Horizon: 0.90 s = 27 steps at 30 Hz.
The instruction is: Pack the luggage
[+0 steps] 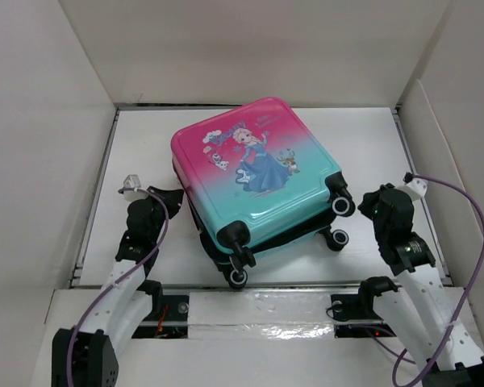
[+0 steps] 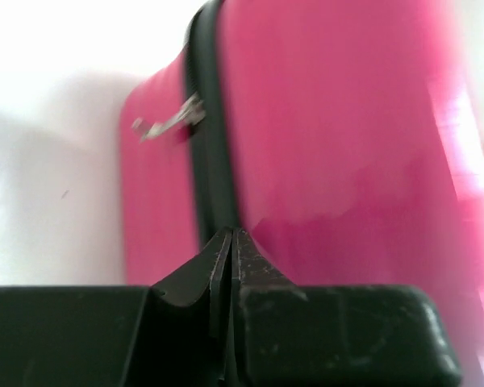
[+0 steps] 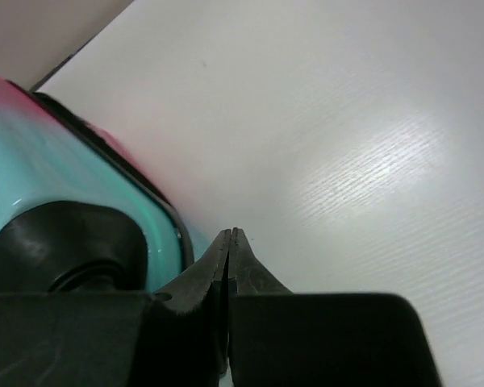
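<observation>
Currently the luggage (image 1: 254, 173) lies on the tabletop (image 1: 145, 145), halves closed together, with left fingers (image 2: 214, 262) and right fingers (image 3: 244, 266) pressed together on nothing beside it, so we judge a nudge may slide it.

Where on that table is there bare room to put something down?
Bare table lies in both far corners, between the suitcase and the back wall. Either side is crowded: the left hand and right hand sit close by the suitcase.
</observation>
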Motion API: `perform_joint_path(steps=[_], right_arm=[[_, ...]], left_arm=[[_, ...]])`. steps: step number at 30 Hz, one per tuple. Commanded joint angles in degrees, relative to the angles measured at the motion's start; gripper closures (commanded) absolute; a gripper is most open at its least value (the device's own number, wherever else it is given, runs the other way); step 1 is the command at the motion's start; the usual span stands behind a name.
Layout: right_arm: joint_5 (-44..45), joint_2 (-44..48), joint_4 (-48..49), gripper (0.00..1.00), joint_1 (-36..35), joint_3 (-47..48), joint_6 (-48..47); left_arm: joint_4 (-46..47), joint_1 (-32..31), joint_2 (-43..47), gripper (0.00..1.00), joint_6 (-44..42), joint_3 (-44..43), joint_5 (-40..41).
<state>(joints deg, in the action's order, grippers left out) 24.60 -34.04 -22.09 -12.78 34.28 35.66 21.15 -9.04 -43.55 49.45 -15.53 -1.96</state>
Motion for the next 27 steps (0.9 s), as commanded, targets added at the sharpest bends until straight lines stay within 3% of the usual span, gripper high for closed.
perform_joint_path(steps=[1, 5, 7, 9, 11, 12, 14, 19, 23, 27], right_arm=[[-0.1, 0.3, -1.7, 1.00, 2.3, 3.2, -0.7], [-3.2, -0.8, 0.0, 1.00, 3.5, 2.6, -1.9], [-4.2, -3.8, -1.2, 1.00, 3.5, 2.5, 0.0], [-6.1, -5.1, -1.1, 1.00, 3.5, 0.9, 1.9], [-9.3, -5.5, 0.9, 1.00, 4.0, -1.1, 2.9], [-10.2, -5.3, 1.3, 1.00, 4.0, -2.7, 3.8], [-11.9, -4.4, 1.3, 1.00, 4.0, -3.9, 4.5], [-14.1, -0.9, -1.2, 1.00, 2.9, -6.6, 4.2], [-18.9, 1.2, 0.2, 0.99, 1.0, -8.9, 4.6], [-20.7, -2.0, 2.4, 1.00, -3.6, -11.3, 5.5]], left_arm=[[3.1, -0.5, 7.3, 1.00, 1.1, -0.3, 4.4], [7.7, -1.0, 9.4, 0.99, 3.2, -4.2, 6.8], [8.8, -1.0, 7.0, 0.93, 3.5, -7.0, 7.8], [10.8, -1.0, 3.1, 0.72, 2.7, -12.7, 9.2], [11.3, -1.0, -4.2, 0.63, 3.5, -19.3, 6.8], [12.8, -1.0, -6.7, 0.52, 2.8, -21.1, 6.0], [12.1, -1.0, -15.0, 0.46, 1.4, -29.6, 3.6], [0.9, 2.0, -38.0, 0.40, -5.0, -52.1, -3.7], [-1.3, 6.0, -49.2, 0.40, -3.1, -60.9, -11.6], [-12.6, 7.4, -60.5, 0.40, -9.4, -77.4, -16.2]])
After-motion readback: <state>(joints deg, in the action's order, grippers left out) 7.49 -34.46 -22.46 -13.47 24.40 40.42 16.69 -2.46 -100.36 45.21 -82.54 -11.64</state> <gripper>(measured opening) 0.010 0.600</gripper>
